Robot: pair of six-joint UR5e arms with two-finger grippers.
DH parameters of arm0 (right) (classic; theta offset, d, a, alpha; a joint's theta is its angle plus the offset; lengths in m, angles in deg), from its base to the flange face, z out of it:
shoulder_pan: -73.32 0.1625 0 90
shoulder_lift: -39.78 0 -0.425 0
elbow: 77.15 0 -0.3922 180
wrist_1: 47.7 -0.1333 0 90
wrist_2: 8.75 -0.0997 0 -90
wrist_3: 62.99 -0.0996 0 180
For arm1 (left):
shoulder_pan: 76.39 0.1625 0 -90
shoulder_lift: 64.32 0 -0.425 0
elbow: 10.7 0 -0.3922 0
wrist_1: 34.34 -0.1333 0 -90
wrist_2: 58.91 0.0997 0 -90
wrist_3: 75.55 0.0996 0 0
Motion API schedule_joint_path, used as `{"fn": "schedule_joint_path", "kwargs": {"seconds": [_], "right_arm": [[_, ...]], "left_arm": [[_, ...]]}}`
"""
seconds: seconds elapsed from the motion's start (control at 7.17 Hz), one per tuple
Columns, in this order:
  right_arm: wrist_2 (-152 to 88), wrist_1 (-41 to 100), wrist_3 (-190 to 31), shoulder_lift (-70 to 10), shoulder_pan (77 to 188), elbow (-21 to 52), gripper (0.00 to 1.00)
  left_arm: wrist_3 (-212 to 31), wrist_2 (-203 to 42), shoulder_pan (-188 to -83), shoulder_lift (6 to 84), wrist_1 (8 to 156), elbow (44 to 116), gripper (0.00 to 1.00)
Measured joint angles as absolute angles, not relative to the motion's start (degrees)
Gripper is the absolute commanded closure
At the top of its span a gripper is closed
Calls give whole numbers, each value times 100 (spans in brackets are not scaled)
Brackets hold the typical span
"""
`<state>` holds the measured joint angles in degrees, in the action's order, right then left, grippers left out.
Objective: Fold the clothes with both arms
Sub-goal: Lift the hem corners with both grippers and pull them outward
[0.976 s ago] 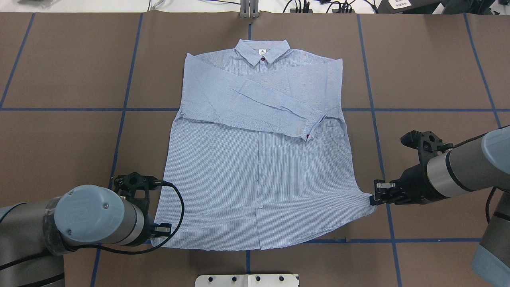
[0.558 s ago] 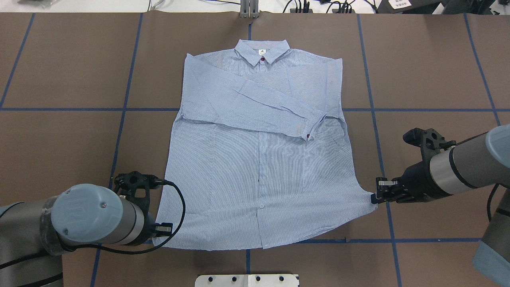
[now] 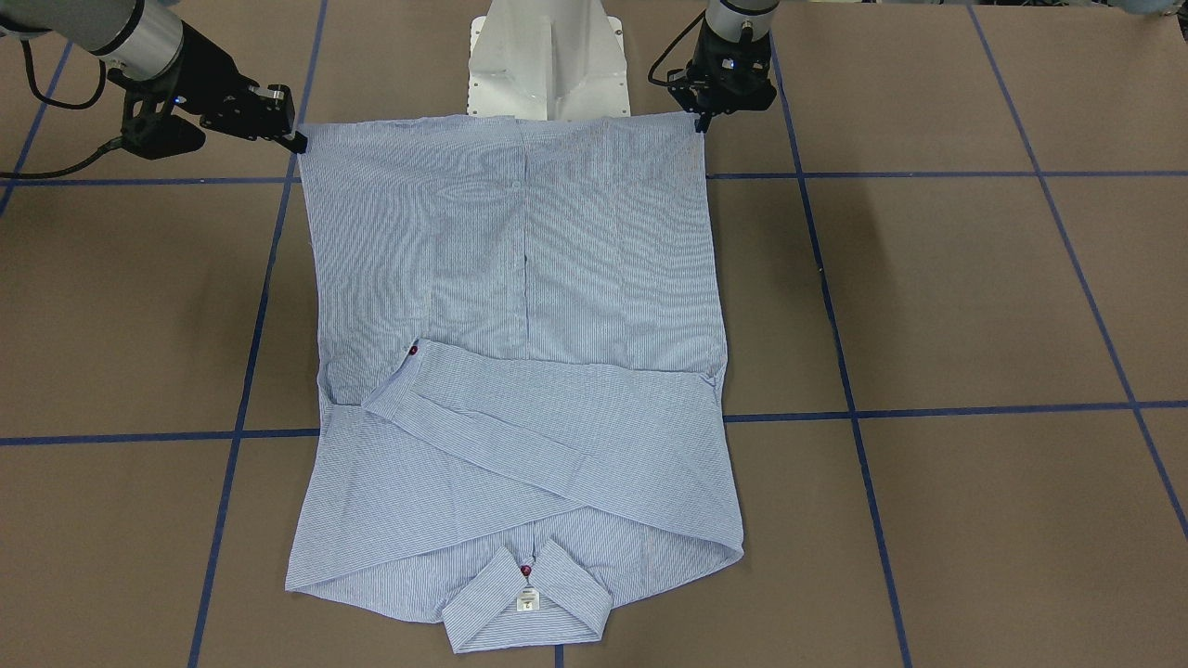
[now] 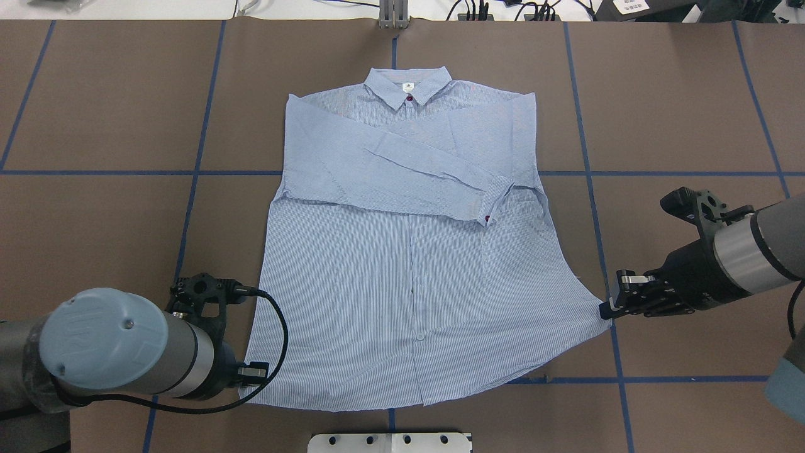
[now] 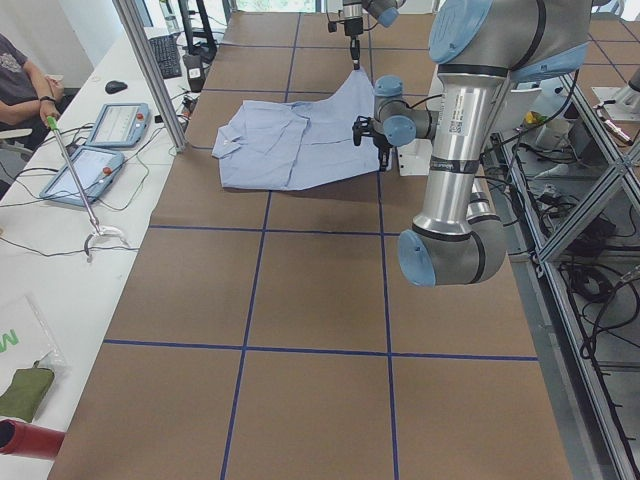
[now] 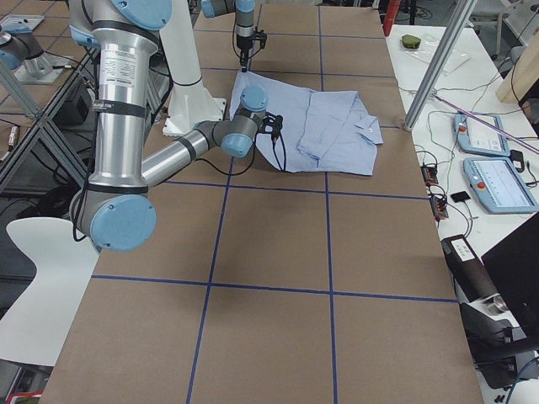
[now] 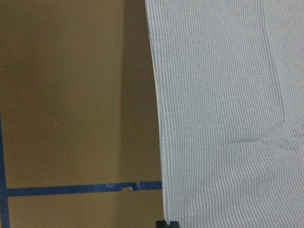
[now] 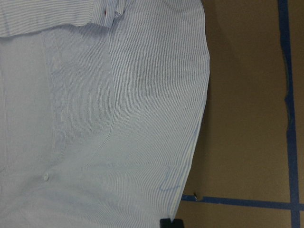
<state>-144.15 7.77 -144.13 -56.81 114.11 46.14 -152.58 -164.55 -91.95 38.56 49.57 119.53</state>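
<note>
shirt (image 4: 409, 270) lying front-up mid-counter (image 4: 94, 126), long axis running robot-side edge to far edge, collar pointing at far edge, sleeves crossing chest | left fingers (image 3: 699, 119) clamping the hem's left corner | right fingers (image 4: 609, 307) clamping the right hem corner | bare counter lying open both sides

- Brown paper-covered table (image 4: 679, 94), marked into big squares by blue tape lines (image 4: 195, 173).
- White metal pedestal (image 3: 548, 56) at the table's edge.
- Two blue-rimmed grey tablets (image 5: 118, 124) on a white side bench (image 5: 40, 290).
- A seated person (image 5: 15, 70) beside the bench.
</note>
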Motion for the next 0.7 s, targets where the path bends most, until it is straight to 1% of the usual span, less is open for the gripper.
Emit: {"fn": "schedule_joint_path", "kwargs": {"seconds": [0.28, 0.7], "right_arm": [[-15041, 118, -14419, -5983, 11647, 4591, 100], [-15648, -628, -14428, -6269, 11695, 4557, 100]], "left_arm": [[-15278, -16608, -9195, 3776, 4699, 12400, 100], [-15317, -16937, -9147, 3737, 4620, 12776, 100]]}}
